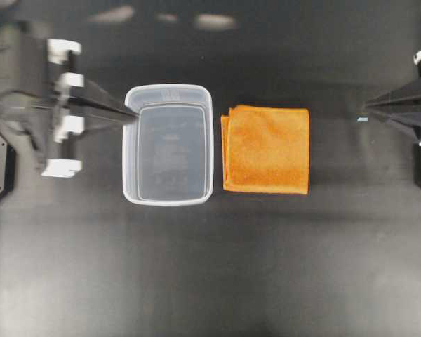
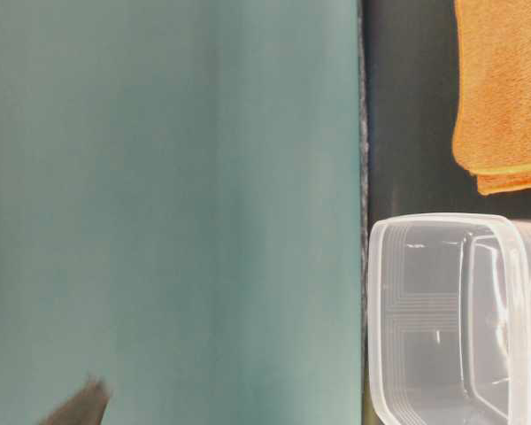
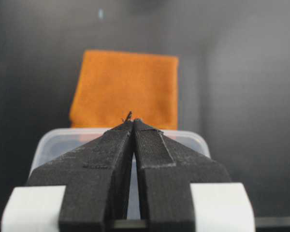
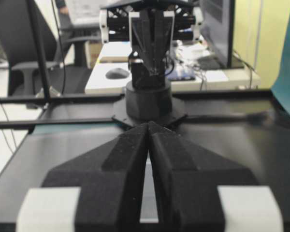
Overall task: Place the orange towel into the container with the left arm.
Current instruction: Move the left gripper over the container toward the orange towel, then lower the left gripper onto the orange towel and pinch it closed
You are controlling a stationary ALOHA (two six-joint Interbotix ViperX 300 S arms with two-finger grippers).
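The orange towel (image 1: 266, 149) lies folded flat on the black table, just right of the clear container (image 1: 168, 144). The container stands empty, and it shows in the table-level view (image 2: 460, 319) below the towel (image 2: 504, 88). My left gripper (image 1: 132, 111) is shut and empty, its tips at the container's left rim. In the left wrist view the shut tips (image 3: 133, 121) point over the container (image 3: 188, 137) toward the towel (image 3: 125, 87). My right gripper (image 1: 365, 107) is shut with nothing in it, well right of the towel, tips meeting in its wrist view (image 4: 148, 124).
The black tabletop (image 1: 210, 267) spreads around both objects. A teal backdrop (image 2: 168, 204) fills most of the table-level view. In the right wrist view the opposite arm's base (image 4: 149, 99) stands across the table, with desks and a chair beyond.
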